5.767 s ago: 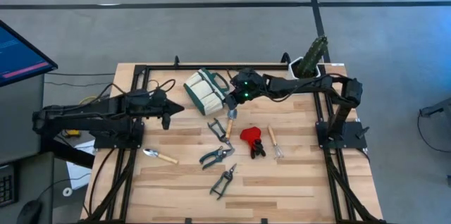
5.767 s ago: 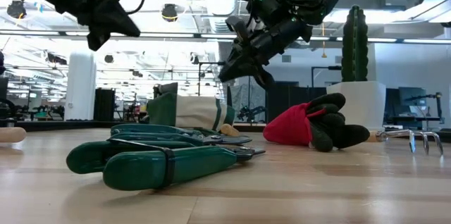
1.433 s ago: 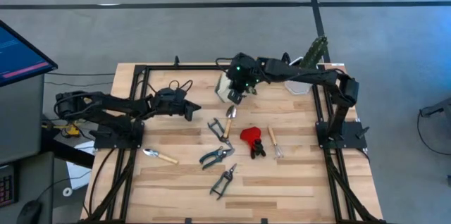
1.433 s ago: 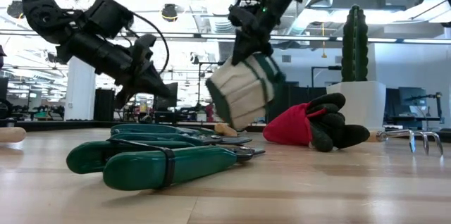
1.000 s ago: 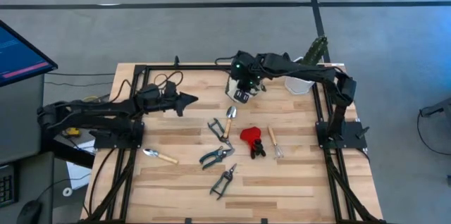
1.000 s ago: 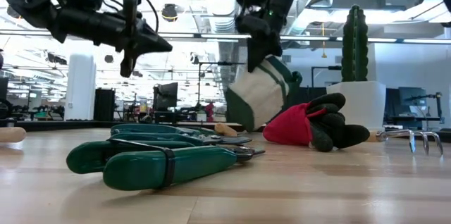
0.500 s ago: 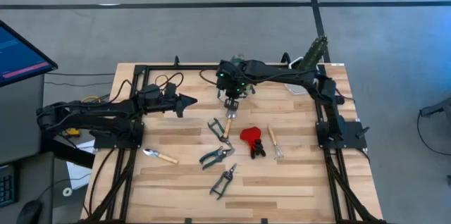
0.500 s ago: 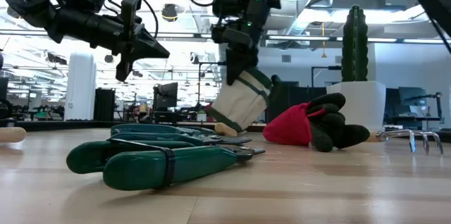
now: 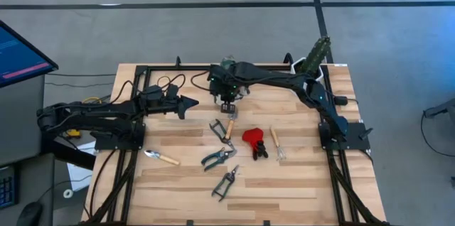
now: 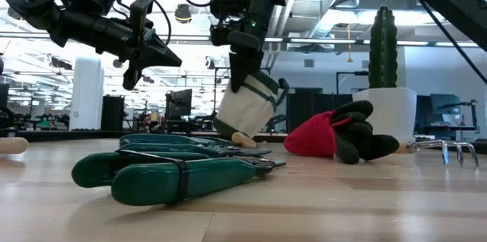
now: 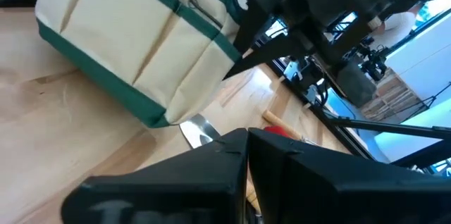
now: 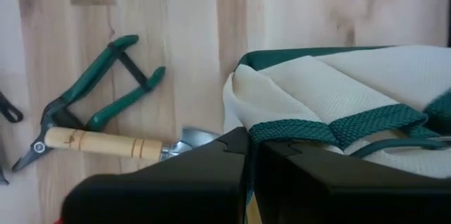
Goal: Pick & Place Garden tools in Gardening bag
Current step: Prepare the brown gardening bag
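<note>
Right pincer (image 9: 226,99), seen from above at about twelve o'clock of the table (image 9: 298,183), is clamped on the gardening bag (image 10: 247,105); the bag hides under the arm here. Left pincer (image 9: 190,103), closed and empty, waits between ten and eleven o'clock. The low view shows the bag hanging tilted above the trowel (image 10: 245,140). The left wrist view shows its cream pockets and green trim, sagging: soft and light, I judge, best taken at the stiff rim or handles. The right wrist view shows the fingers pinching the woven trim, with green shears (image 12: 99,101) below.
</note>
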You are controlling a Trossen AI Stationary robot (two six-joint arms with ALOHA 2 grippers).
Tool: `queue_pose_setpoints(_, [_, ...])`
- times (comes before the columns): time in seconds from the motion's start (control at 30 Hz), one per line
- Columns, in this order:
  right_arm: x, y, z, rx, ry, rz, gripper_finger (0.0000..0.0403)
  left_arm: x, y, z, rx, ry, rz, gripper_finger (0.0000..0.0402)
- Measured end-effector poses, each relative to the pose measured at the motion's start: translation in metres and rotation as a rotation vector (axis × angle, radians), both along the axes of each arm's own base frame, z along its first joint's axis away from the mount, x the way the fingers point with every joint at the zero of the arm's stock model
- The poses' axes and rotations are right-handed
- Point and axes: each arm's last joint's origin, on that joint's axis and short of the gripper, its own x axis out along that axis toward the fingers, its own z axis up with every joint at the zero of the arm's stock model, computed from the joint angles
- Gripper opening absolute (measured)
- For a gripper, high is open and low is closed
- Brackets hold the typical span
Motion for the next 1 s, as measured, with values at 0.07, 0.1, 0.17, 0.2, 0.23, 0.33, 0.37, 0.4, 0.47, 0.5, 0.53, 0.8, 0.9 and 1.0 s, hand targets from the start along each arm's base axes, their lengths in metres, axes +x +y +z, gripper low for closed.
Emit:
queue_pose_setpoints(0.07, [0.000,0.000,0.000,0.000,0.000,0.000,0.0000,0.000,0.000,0.000,0.000,0.001,0.000,0.0002])
queue_pose_setpoints(0.1, [-0.001,0.000,0.000,0.001,0.006,0.000,0.0000,0.000,0.000,0.000,0.000,0.002,0.000,0.0002])
queue_pose_setpoints(0.17, [-0.002,0.000,0.001,0.000,0.012,0.007,0.0000,0.000,0.000,0.000,0.000,0.002,0.000,0.0002])
queue_pose_setpoints(0.2, [-0.002,0.000,0.001,-0.003,0.016,0.019,0.0001,0.000,0.000,0.000,0.000,0.002,0.000,0.0002])
queue_pose_setpoints(0.23, [-0.002,0.002,0.001,-0.004,0.018,0.026,0.0003,0.000,0.000,0.000,0.000,0.002,0.000,0.0002])
queue_pose_setpoints(0.33, [-0.001,0.005,0.001,-0.005,0.018,0.035,0.0015,0.000,0.000,0.000,0.000,0.002,0.000,0.0002])
queue_pose_setpoints(0.37, [0.000,0.007,0.001,-0.006,0.014,0.039,0.0022,0.000,0.000,0.000,0.000,0.002,0.000,0.0002])
queue_pose_setpoints(0.4, [0.001,0.009,0.001,-0.007,0.008,0.044,0.0031,0.000,0.000,0.000,0.000,0.002,0.000,0.0002])
queue_pose_setpoints(0.47, [0.003,0.012,0.002,-0.011,-0.003,0.051,0.0053,0.000,0.000,0.000,0.000,0.002,0.000,0.0002])
queue_pose_setpoints(0.5, [0.004,0.014,0.002,-0.014,-0.007,0.061,0.0065,0.000,0.000,0.000,0.000,0.002,0.000,0.0002])
queue_pose_setpoints(0.53, [0.004,0.015,0.002,-0.017,-0.009,0.073,0.0076,0.000,0.000,0.000,0.000,0.002,0.000,0.0002])
queue_pose_setpoints(0.8, [0.013,0.025,0.005,-0.037,-0.082,0.099,0.0150,0.000,0.000,0.000,0.000,0.002,0.000,0.0002])
queue_pose_setpoints(0.9, [0.014,0.025,0.013,-0.042,-0.104,0.099,0.0163,0.000,0.000,0.000,0.000,0.003,0.000,0.0002])
queue_pose_setpoints(1.0, [0.015,0.027,0.024,-0.050,-0.138,0.102,0.0170,0.000,0.000,0.000,0.000,0.004,0.000,0.0002])
